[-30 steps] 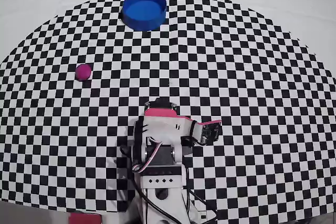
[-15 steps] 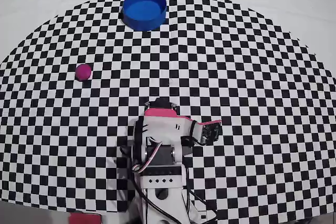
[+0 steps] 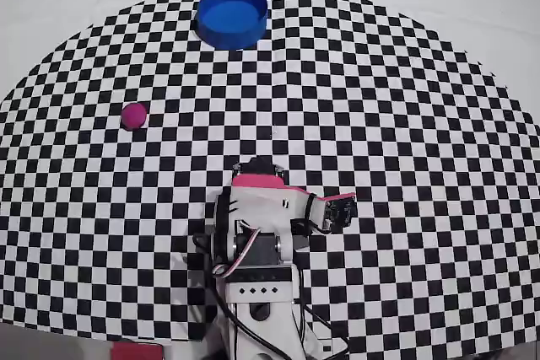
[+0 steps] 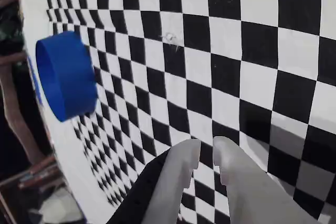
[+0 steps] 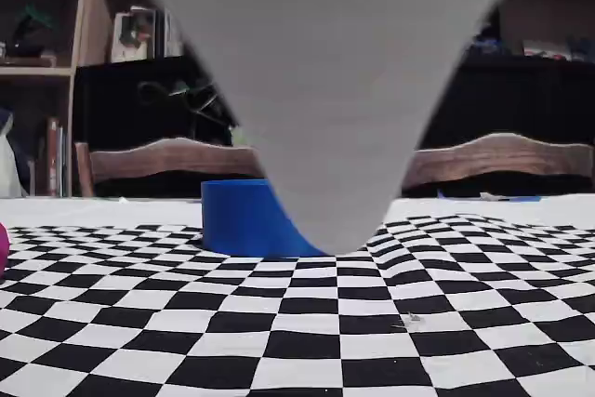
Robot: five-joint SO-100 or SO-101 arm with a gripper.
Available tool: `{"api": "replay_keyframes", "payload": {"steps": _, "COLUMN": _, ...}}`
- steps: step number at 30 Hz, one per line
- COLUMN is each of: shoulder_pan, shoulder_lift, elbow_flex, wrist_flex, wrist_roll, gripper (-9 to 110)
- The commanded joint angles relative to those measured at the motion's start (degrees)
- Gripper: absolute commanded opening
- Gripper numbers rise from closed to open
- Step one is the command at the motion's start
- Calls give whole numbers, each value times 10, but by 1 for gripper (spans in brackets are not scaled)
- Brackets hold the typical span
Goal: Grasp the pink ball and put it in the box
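The pink ball [image 3: 134, 115] lies on the checkered mat at the left of the overhead view; only its edge shows at the left border of the fixed view [image 5: 2, 250]. The blue box [image 3: 229, 38] stands empty at the mat's far edge, and also shows in the wrist view [image 4: 68, 77] and the fixed view [image 5: 237, 220]. My gripper [image 4: 206, 148] has white fingers with only a thin gap between them and nothing held. In the overhead view the arm is folded near the front, with the gripper [image 3: 256, 166] far from both ball and box.
The checkered mat [image 3: 380, 107] lies on a white tablecloth. A large blurred grey shape [image 5: 325, 90] hangs down in the fixed view and hides part of the box. Chairs and shelves stand beyond the table.
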Motion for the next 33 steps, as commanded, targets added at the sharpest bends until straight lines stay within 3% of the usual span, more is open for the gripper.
{"api": "replay_keyframes", "payload": {"steps": 1, "shoulder_pan": 1, "shoulder_lift": 10, "elbow_flex": -1, "wrist_flex": 4, "wrist_roll": -4, "gripper": 0}}
{"api": "replay_keyframes", "payload": {"steps": 13, "shoulder_pan": 4, "shoulder_lift": 9, "elbow_flex": -1, "wrist_flex": -3, "wrist_roll": -4, "gripper": 0}}
{"api": "replay_keyframes", "payload": {"steps": 24, "shoulder_pan": 7, "shoulder_lift": -18, "elbow_flex": -4, "wrist_flex": -142, "wrist_roll": -10, "gripper": 1}}
{"api": "replay_keyframes", "payload": {"steps": 28, "shoulder_pan": 7, "shoulder_lift": -23, "elbow_flex": -4, "wrist_flex": -170, "wrist_roll": -73, "gripper": 1}}
{"api": "replay_keyframes", "payload": {"steps": 33, "shoulder_pan": 9, "shoulder_lift": -24, "elbow_flex": 3, "wrist_flex": -193, "wrist_roll": -248, "gripper": 4}}
